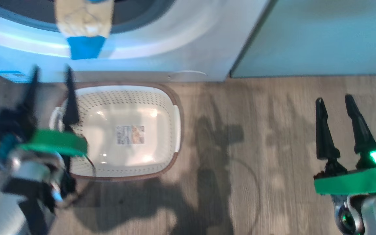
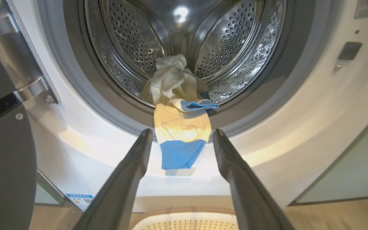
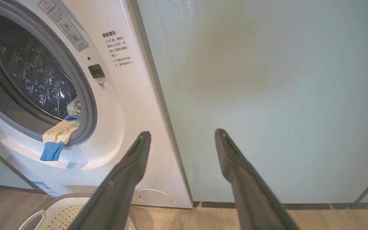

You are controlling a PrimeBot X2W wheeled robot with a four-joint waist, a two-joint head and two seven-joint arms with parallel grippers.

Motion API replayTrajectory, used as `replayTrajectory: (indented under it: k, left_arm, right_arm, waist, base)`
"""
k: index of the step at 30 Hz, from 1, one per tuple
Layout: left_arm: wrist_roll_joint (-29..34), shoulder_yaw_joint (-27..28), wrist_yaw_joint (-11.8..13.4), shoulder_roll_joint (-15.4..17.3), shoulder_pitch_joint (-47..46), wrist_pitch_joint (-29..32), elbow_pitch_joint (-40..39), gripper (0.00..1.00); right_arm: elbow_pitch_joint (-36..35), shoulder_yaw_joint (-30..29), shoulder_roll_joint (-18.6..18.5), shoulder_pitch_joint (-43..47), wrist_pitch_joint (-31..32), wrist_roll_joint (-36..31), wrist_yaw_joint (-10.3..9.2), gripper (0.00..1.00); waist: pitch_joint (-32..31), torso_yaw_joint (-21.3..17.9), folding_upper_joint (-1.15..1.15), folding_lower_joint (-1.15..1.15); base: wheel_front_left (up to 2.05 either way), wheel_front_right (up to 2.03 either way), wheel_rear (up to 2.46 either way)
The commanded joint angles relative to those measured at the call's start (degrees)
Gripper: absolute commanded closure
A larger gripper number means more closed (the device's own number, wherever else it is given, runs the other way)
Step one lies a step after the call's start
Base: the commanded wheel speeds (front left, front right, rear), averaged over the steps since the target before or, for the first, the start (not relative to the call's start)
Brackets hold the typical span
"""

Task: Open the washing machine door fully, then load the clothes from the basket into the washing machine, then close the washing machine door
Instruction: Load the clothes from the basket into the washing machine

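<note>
The washing machine (image 2: 299,127) stands open, its steel drum (image 2: 228,48) showing. Pale yellow clothes (image 2: 179,95) with blue trim lie at the drum mouth, one piece hanging out over the grey gasket; I see the clothes (image 1: 83,23) from above and the clothes (image 3: 57,137) from the right too. The door (image 2: 2,153) is swung out to the left. The basket (image 1: 122,130) on the floor holds nothing but its label. My left gripper (image 1: 51,73) hovers open over the basket's left end, fingers aimed at the hanging cloth. My right gripper (image 1: 335,98) is open above the floor, facing the cabinet.
A pale green cabinet panel (image 3: 267,95) stands right of the machine. Wood floor (image 1: 256,147) spreads between basket and right gripper. A round cap (image 3: 153,196) sits low on the machine front, and a blue sticker (image 2: 80,199) at its lower left.
</note>
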Motion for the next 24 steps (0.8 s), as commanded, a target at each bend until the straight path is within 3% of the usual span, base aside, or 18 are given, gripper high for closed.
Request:
replayTrajectory:
  k: [1, 11, 24]
  left_arm:
    - [0.7, 1.1, 0.5, 0.5, 1.4, -0.5, -2.8, 0.00]
    - [1.2, -3.0, 0.2, -3.9, 7.8, -1.0, -2.3, 0.00]
    - [1.5, -2.8, -1.0, -5.3, 9.6, -1.3, -1.0, 0.00]
  right_arm:
    - [-1.3, 0.3, -0.4, 1.4, -0.4, -0.8, -0.16, 0.00]
    - [0.1, 0.1, -0.4, 4.9, -0.4, -3.0, -0.16, 0.00]
    - [0.4, 0.8, -0.4, 6.6, -0.4, -3.2, -0.16, 0.00]
  waist:
    - [-3.1, 2.7, -0.01, 0.01]
    - [-8.8, 5.7, -0.01, 0.01]
    - [-11.1, 5.6, -0.01, 0.01]
  base:
    - [0.00, 0.00, 0.00]
    - [0.00, 0.00, 0.00]
    - [0.00, 0.00, 0.00]
